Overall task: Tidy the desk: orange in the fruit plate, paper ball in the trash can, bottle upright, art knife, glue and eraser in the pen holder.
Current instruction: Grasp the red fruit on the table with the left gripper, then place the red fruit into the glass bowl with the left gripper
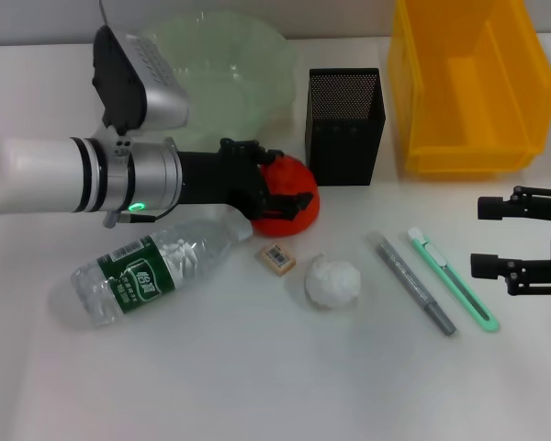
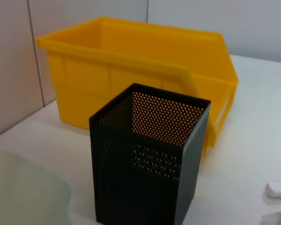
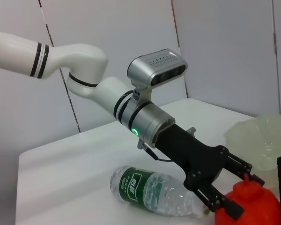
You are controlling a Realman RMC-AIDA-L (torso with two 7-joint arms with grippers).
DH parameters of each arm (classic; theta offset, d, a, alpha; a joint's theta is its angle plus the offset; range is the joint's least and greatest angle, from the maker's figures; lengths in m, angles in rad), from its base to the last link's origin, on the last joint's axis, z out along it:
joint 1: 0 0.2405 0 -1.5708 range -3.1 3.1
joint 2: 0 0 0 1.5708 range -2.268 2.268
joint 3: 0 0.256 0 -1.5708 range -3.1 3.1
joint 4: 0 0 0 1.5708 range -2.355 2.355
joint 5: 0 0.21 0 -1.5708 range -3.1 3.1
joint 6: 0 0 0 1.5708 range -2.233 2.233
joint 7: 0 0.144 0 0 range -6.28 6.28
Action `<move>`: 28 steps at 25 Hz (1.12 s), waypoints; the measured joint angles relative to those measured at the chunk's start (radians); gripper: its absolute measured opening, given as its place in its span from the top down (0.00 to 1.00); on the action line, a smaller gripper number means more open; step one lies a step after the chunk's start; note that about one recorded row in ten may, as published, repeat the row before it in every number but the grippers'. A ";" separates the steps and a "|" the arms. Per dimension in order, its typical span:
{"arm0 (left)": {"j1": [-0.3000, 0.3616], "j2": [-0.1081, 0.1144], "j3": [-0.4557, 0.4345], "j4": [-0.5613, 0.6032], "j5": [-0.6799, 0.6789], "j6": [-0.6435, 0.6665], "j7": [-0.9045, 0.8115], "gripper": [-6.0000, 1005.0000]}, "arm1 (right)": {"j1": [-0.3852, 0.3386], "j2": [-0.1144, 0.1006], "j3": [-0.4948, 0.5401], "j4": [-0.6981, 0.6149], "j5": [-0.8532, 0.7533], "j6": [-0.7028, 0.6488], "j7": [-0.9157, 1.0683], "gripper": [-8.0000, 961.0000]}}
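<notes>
My left gripper (image 1: pixel 286 182) is closing on the orange (image 1: pixel 289 226), one finger over its top and one along its front, just left of the black mesh pen holder (image 1: pixel 345 124). The right wrist view shows the same fingers around the orange (image 3: pixel 253 211). The clear bottle (image 1: pixel 151 271) with a green label lies on its side. The eraser (image 1: pixel 275 258), the white paper ball (image 1: pixel 332 281), the grey glue stick (image 1: pixel 413 281) and the green art knife (image 1: pixel 452 278) lie on the table. My right gripper (image 1: pixel 491 236) is open and empty at the right edge.
The pale green fruit plate (image 1: pixel 225 69) stands at the back, behind my left arm. The yellow bin (image 1: pixel 468 83) stands at the back right, beside the pen holder. The left wrist view shows the pen holder (image 2: pixel 147 164) close up with the bin (image 2: pixel 131 70) behind it.
</notes>
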 joint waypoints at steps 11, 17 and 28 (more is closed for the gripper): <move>0.008 0.000 0.019 0.009 -0.032 -0.002 -0.003 0.39 | -0.001 0.001 0.000 0.005 0.000 0.016 0.000 0.20; 0.011 0.000 0.011 0.009 -0.033 -0.003 -0.004 0.58 | 0.001 0.001 0.000 0.005 0.000 0.017 0.001 0.20; 0.086 0.009 0.016 0.170 -0.025 0.113 -0.102 0.79 | 0.007 0.001 0.000 0.005 0.005 0.018 0.006 0.20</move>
